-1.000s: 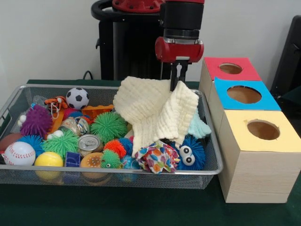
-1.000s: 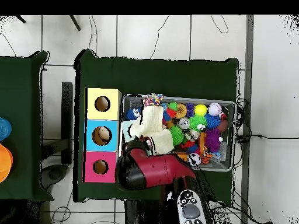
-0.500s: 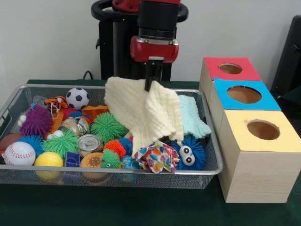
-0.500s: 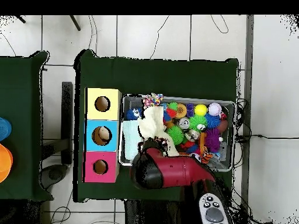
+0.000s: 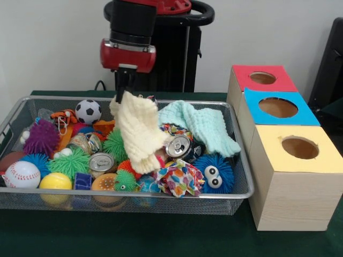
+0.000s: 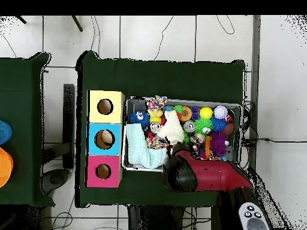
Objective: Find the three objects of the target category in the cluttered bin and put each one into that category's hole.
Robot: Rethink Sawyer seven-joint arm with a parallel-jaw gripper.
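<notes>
The bin (image 5: 53,98) is a silver wire-mesh basket full of toys, cans and cloths; it also shows in the overhead view (image 6: 182,100). My gripper (image 5: 124,96) is above the bin's back middle, shut on a cream knitted cloth (image 5: 136,131) that hangs down onto the toys. In the overhead view the arm (image 6: 186,175) covers the gripper, and the cream cloth (image 6: 172,129) shows beside it. The hole (image 5: 262,78) in the red-topped box is at the far right, well apart from the gripper; it also shows in the overhead view (image 6: 103,171).
A mint cloth (image 5: 203,123) lies at the bin's right end. Two cans (image 5: 178,145) (image 5: 101,161), a blue fuzzy toy with eyes (image 5: 213,174), a soccer ball (image 5: 88,111) and a baseball (image 5: 21,174) lie among spiky balls. Blue-topped (image 5: 278,107) and yellow-topped (image 5: 300,147) boxes stand beside the red one.
In the front view my arm has moved left across the bin, carrying the cream cloth with it. That has uncovered the mint cloth and a can.
</notes>
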